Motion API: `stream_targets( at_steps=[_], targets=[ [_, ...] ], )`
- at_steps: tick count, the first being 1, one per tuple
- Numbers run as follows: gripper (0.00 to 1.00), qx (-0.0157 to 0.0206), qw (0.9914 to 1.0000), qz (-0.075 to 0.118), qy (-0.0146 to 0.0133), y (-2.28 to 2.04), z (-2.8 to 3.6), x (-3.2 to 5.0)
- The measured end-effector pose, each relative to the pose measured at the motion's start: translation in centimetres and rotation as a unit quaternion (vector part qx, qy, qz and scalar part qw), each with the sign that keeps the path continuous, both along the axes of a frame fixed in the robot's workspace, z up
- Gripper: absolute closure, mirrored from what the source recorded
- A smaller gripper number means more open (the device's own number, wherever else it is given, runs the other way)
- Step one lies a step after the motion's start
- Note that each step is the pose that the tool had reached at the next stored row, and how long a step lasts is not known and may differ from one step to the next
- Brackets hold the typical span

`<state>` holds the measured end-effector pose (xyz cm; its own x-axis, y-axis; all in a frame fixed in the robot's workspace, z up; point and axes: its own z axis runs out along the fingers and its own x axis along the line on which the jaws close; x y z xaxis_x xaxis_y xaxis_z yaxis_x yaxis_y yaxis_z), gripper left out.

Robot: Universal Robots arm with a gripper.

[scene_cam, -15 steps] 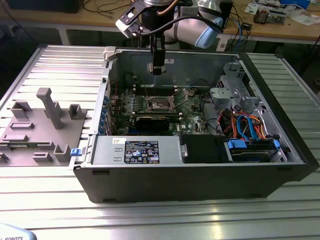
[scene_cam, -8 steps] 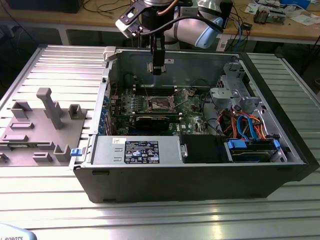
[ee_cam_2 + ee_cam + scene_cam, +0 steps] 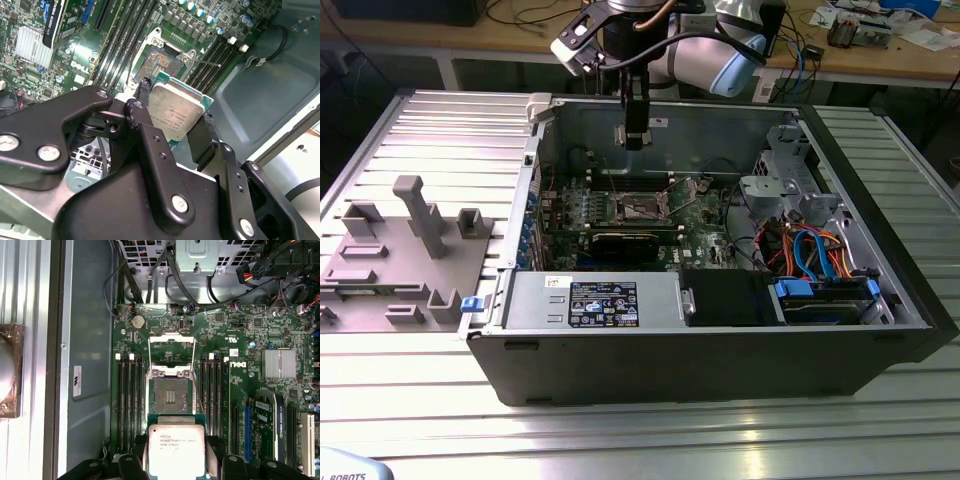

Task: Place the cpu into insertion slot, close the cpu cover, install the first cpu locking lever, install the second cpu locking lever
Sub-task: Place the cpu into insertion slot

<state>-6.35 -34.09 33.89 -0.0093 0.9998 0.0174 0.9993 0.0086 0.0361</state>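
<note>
Cpu [image 3: 175, 112], a pale silvery square on a green backing, sits pinched by two opposite edges between the black fingers [image 3: 200, 140] of the gripper [image 3: 175, 105], whose jaws are drawn in only as far as the chip's width. In the first wrist view the cpu [image 3: 176, 450] hangs over the motherboard [image 3: 225, 340], near the insertion slot [image 3: 170, 395] but not in it. The slot's contacts lie bare, and the cpu cover [image 3: 171, 352] is swung open beside it. Memory slots [image 3: 129, 400] flank the socket. In the exterior view the gripper [image 3: 634, 140] hangs inside the open computer case [image 3: 720, 350].
</note>
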Motion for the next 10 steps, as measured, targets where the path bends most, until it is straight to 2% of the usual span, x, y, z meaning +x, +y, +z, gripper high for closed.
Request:
stream_targets(
  at_steps=[10],
  targets=[
    [0.45,0.0,0.99999,-0.005,0.0,0.0,-0.03,0.0]
  ],
)
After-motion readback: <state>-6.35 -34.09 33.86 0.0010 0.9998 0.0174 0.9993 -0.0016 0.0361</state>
